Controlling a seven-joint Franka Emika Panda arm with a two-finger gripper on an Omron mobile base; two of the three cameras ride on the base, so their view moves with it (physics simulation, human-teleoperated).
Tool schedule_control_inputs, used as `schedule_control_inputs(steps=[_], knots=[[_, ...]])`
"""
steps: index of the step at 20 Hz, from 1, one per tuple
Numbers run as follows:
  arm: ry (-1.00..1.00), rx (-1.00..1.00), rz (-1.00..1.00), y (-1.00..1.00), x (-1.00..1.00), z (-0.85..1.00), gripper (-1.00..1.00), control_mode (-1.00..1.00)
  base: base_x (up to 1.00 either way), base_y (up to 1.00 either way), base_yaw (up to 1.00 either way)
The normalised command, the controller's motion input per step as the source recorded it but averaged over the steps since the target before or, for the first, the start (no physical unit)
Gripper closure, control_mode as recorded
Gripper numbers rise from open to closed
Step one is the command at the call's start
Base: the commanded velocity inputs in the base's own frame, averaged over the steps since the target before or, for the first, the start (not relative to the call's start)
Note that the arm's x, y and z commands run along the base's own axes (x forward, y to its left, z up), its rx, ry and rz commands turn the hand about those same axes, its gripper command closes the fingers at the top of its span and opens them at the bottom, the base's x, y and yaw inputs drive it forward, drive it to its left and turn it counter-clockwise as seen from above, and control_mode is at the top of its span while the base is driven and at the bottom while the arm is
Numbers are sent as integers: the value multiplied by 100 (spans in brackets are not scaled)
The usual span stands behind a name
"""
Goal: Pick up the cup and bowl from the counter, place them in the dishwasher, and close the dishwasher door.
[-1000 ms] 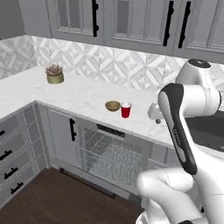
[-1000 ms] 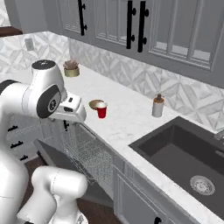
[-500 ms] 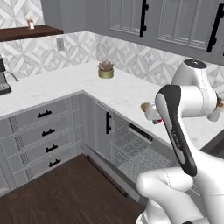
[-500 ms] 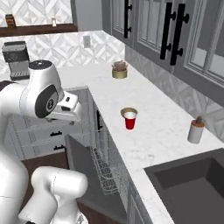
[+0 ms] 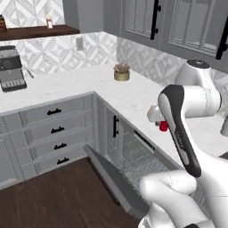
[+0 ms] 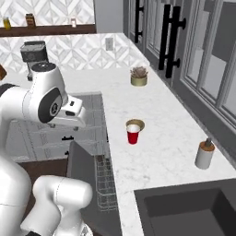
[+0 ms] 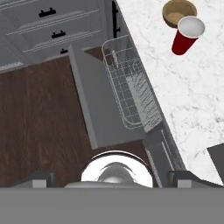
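Note:
The red cup [image 6: 133, 134] stands upright on the white marble counter [image 6: 166, 143], and the tan bowl [image 6: 137, 123] sits touching it just behind. In the hand view the cup [image 7: 187, 35] and the bowl [image 7: 177, 12] lie at the top right. The dishwasher's door [image 7: 94, 109] is folded down and its wire rack [image 7: 131, 87] is still inside. My gripper [image 7: 113, 178] is open and holds nothing. It hangs high over the floor and the dishwasher door, well short of the cup. From the left, my arm hides most of the cup [image 5: 163, 126].
A potted plant [image 6: 138, 77] stands farther along the counter, and a soap dispenser [image 6: 204, 154] stands near the dark sink [image 6: 184, 212]. A coffee machine [image 5: 11, 69] sits on the side counter over grey drawers [image 5: 55, 129]. Dark wood floor [image 7: 39, 118] lies beside the open door.
The whole picture has shifted, so the base has moved and turned: the corner drawers and coffee machine have come into view. The gripper has stayed open and empty; cup and bowl have not moved.

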Motion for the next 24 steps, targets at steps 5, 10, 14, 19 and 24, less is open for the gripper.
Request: schedule_control_inputs(steps=[5, 10, 14, 19, 24], knots=[[0, 0, 0, 0, 0, 0, -100, 100, 0, -42, 34], [0, 0, 0, 0, 0, 0, -100, 100, 63, 3, 3], [0, 0, 0, 0, 0, 0, -100, 100, 55, -2, 5], [4, 0, 2, -25, 15, -1, -100, -100, 4, -2, 1], [1, -9, -8, -9, 79, -39, -100, -100, 0, 0, 0]])
